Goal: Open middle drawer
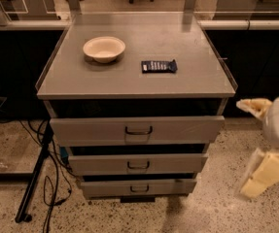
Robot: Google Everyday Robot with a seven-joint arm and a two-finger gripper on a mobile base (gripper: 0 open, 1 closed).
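Jaws rt of mid drawer (178, 163), apart

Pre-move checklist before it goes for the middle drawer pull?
1. Middle drawer picked out, second of three: ok.
2. Its pull in view, nothing in front: ok.
3. Gripper lined up with the pull: not ok; it is right of the cabinet, apart from the drawers.
4. Clearance under the top drawer: cannot tell.
5. Bowl and dark packet back from the front edge: ok.
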